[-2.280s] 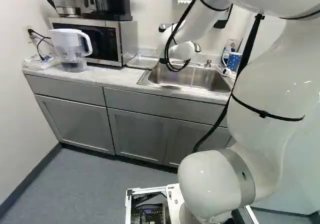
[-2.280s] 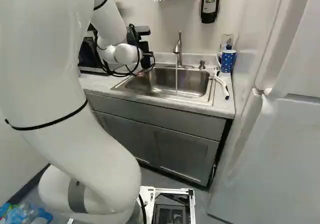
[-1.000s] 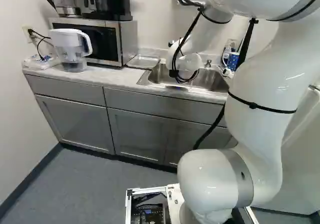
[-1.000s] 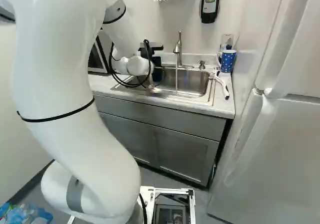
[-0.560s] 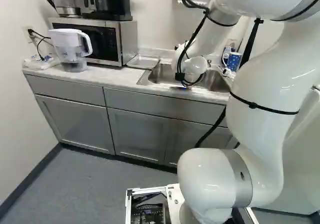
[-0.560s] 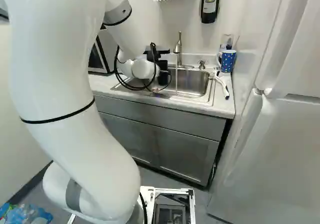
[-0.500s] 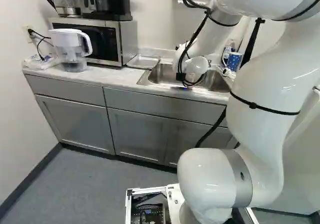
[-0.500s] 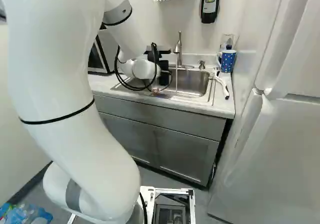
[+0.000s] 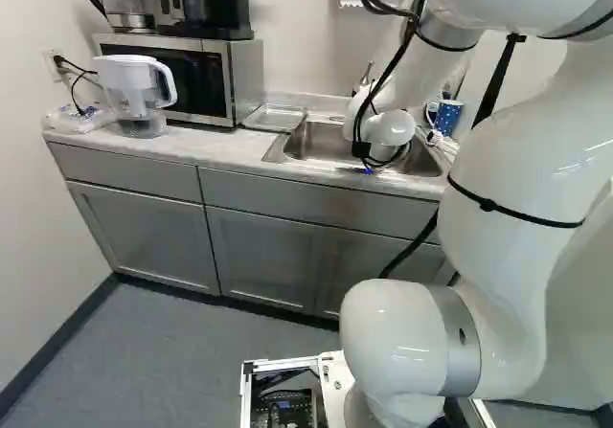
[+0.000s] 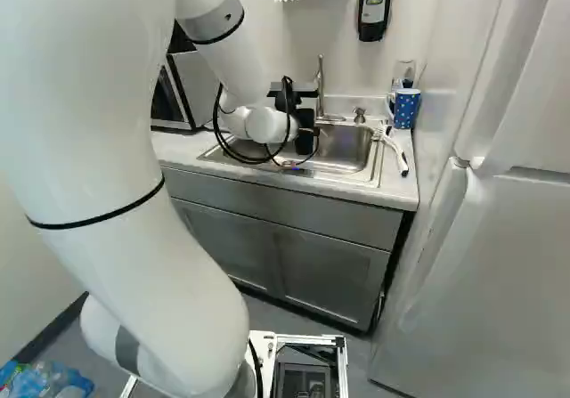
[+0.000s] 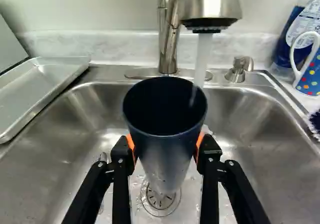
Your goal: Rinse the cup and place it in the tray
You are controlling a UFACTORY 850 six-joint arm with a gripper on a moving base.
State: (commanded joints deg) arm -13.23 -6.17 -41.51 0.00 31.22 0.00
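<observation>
My tool [image 10: 305, 120] has its orange pads pressed on both sides of a dark cup [image 11: 169, 156], held with its mouth open over the drain [image 11: 159, 200] of the steel sink [image 11: 250, 129]. Water from the faucet [image 11: 212, 1] runs down into the cup. The sink is set into a pale marbled surface [image 9: 215, 150], and beside it lies the metal tray [image 9: 275, 118]. Farther along, at the left of the left base view, stand a microwave [image 9: 177, 74] with a coffee maker [image 9: 206, 2] on top and a water pitcher [image 9: 134, 88] just in front. On the sink's other side sit a dotted blue mug [image 10: 406, 109] and a brush [image 10: 397, 151]. Gray cabinets [image 9: 144, 232] run below, above a blue-gray floor [image 9: 172, 361], and a white refrigerator [image 10: 499, 282] fills the right of the right base view.
</observation>
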